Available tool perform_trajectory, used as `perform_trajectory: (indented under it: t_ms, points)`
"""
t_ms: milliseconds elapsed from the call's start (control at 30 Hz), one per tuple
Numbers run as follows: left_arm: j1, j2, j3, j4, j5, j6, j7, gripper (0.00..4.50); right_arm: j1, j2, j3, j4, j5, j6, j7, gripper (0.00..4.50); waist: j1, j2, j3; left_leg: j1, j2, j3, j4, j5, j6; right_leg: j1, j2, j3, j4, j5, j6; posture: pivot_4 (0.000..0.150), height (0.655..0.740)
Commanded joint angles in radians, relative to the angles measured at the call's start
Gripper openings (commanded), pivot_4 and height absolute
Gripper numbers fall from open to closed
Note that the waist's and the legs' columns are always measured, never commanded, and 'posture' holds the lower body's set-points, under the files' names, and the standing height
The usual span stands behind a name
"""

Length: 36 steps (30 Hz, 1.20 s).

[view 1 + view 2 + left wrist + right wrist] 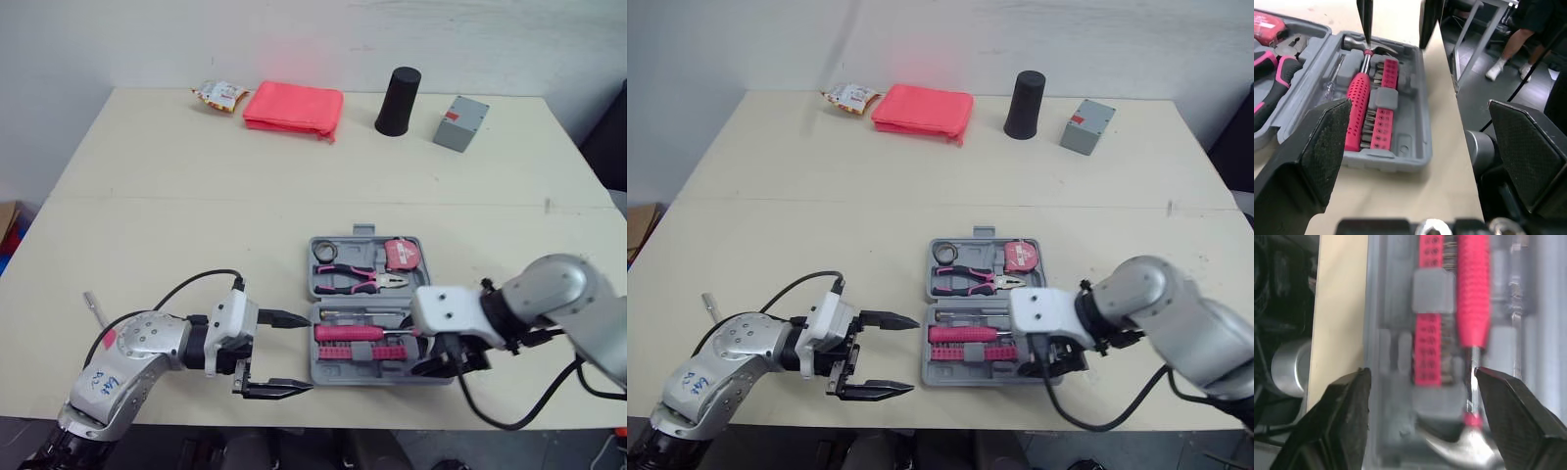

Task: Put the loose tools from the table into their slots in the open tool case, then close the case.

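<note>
One hammer (1472, 298) lies seemingly beneath the spread right end effector (1422, 377).

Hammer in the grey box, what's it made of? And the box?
The hammer has a head and neck that look like shiny metal, since they glint; its pink dotted grip seems rubber or soft plastic. The tool case looks like matte grey moulded plastic, with shaped slots.

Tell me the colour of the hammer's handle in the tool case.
The hammer handle is bright pink-red, with a dotted grip; the left wrist view shows it best.
</note>
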Motion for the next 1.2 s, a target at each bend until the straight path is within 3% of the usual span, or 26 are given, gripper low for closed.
perform_trajectory:
  t_ms: [33, 67, 133, 333, 367, 900, 1067, 1167, 1200]
  points:
    - [-0.015, 0.0, 0.017, 0.0, 0.008, -0.034, -0.008, 4.5, 0.101, 0.106, -0.175, 0.048, 0.134, -0.148, 0.025, 3.65, 0.002, -0.002, 0.0, 0.0, 0.0, 0.0, 0.0, 0.0, 0.0, 0.0, 0.0, 0.0, -0.001, 0.0, 0.0, 0.15, 0.74]
    - [-0.022, -0.005, 0.02, 0.007, 0.012, -0.039, -0.003, 4.5, 0.152, 0.176, -0.243, 0.067, 0.227, -0.225, 0.085, 3.65, 0.002, -0.002, 0.0, 0.0, 0.0, -0.001, 0.0, 0.0, 0.0, 0.001, 0.001, 0.0, -0.001, 0.0, 0.0, 0.15, 0.74]
    - [-0.028, -0.008, 0.019, 0.014, 0.017, -0.046, -0.001, 4.5, 0.23, 0.234, -0.294, 0.105, 0.256, -0.281, 0.094, 3.14, 0.007, -0.003, 0.0, 0.0, 0.0, -0.001, 0.0, 0.0, 0.0, 0.003, 0.001, -0.001, -0.002, 0.0, 0.0, 0.15, 0.74]
    - [-0.022, 0.002, 0.021, 0.003, 0.016, -0.047, -0.006, 4.5, 0.359, 0.284, -0.236, 0.297, 0.051, -0.608, 0.103, 0.29, 0.014, -0.003, 0.0, 0.0, -0.001, 0.0, 0.002, -0.002, 0.002, 0.003, 0.0, 0.0, -0.003, 0.001, 0.002, 0.15, 0.74]
    - [-0.02, 0.007, 0.025, 0.003, 0.016, -0.047, -0.01, 4.5, 0.359, 0.291, -0.228, 0.322, 0.034, -0.634, 0.097, 0.1, 0.013, -0.003, 0.0, 0.0, -0.001, 0.001, 0.003, -0.002, 0.002, 0.003, 0.0, 0.0, -0.003, 0.001, 0.002, 0.15, 0.74]
    - [0.005, 0.058, 0.088, -0.017, 0.015, -0.043, -0.001, 4.5, 0.364, 0.341, -0.08, 0.556, -0.213, -0.866, -0.001, 0.1, 0.019, -0.007, -0.002, 0.006, 0.001, 0.001, 0.003, -0.001, 0.001, 0.006, 0.001, 0.001, 0.0, 0.001, 0.001, 0.15, 0.74]
    - [0.029, 0.058, 0.125, -0.022, 0.014, -0.047, 0.019, 4.5, 0.352, 0.338, -0.139, 0.506, -0.126, -0.812, -0.037, 0.1, 0.011, -0.009, -0.003, 0.008, 0.002, 0.002, 0.002, 0.0, 0.001, 0.008, 0.001, 0.0, 0.0, 0.006, -0.002, 0.15, 0.74]
    - [0.063, 0.073, 0.225, 0.017, 0.003, -0.055, 0.032, 4.5, 0.366, 0.297, -0.293, 0.488, 0.028, -0.764, -0.012, 0.1, 0.012, -0.006, -0.002, 0.006, 0.002, 0.001, 0.002, 0.001, 0.001, 0.006, 0.001, -0.001, 0.0, 0.007, -0.003, 0.15, 0.74]
    - [0.073, 0.075, 0.269, 0.051, 0.02, -0.076, 0.044, 4.5, 0.397, 0.252, -0.357, 0.45, 0.115, -0.635, -0.005, 0.36, 0.016, -0.004, 0.0, 0.006, 0.001, 0.001, 0.002, 0.002, 0.002, 0.005, 0.0, -0.001, 0.0, 0.007, -0.003, 0.15, 0.74]
